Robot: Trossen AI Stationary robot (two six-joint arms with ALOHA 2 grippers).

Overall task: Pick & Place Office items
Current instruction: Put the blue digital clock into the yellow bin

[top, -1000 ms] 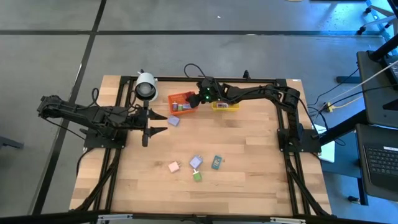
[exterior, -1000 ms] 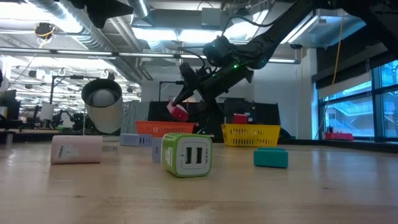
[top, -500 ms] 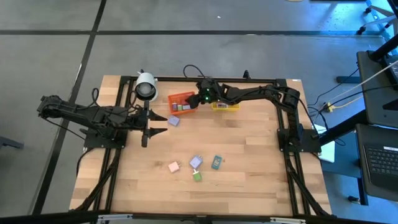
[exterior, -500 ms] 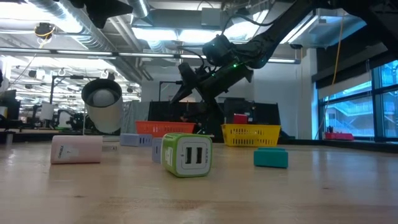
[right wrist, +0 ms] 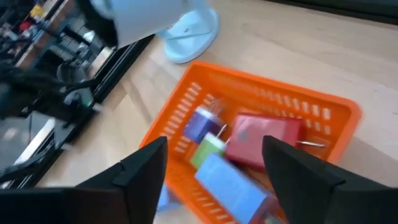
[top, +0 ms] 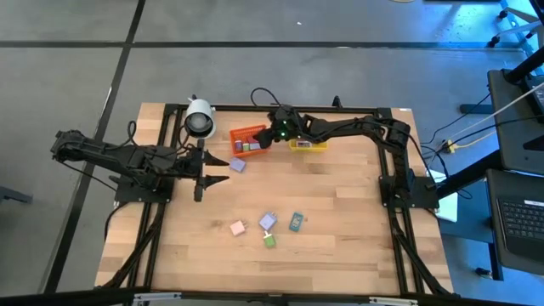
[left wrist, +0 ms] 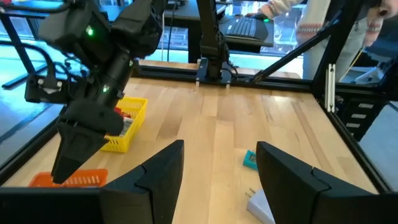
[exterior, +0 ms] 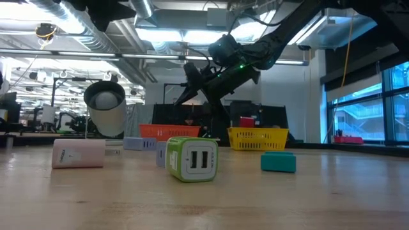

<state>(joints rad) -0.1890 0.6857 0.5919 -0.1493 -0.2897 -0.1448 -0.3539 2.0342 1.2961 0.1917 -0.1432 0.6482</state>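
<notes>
From above, the right gripper (top: 265, 140) hangs over the orange bin (top: 247, 141) near twelve o'clock on the table (top: 340, 221), with the yellow bin (top: 308, 144) just beside it toward one o'clock; the left gripper (top: 212, 170) waits near ten o'clock, its fingers spread and empty, pointing at a lilac block (top: 238, 165) just short of the orange bin. Four more office items lie apart near six o'clock: a pink block (top: 237, 227), a lilac-and-white block (top: 268, 222), a green block (top: 269, 241) and a teal block (top: 296, 222), and a white camera-like cylinder (top: 199, 117) stands at eleven o'clock. The level view adds height: the right gripper (exterior: 192, 86) hovers clear above the orange bin (exterior: 169, 131), jaws parted and holding nothing, while the green block (exterior: 192, 158) shows two sockets on its white face, with the pink block (exterior: 78, 153) at nine o'clock of it and the teal block (exterior: 278, 161) at three. The left wrist view shows a red item inside the yellow bin (left wrist: 124, 127), and a person's sleeve beyond the table. The right wrist view looks into the orange bin (right wrist: 336, 109): a red block (right wrist: 264, 138), a green block (right wrist: 207, 151) and two blue blocks (right wrist: 233, 183) lie there between the released fingers (right wrist: 298, 171).
</notes>
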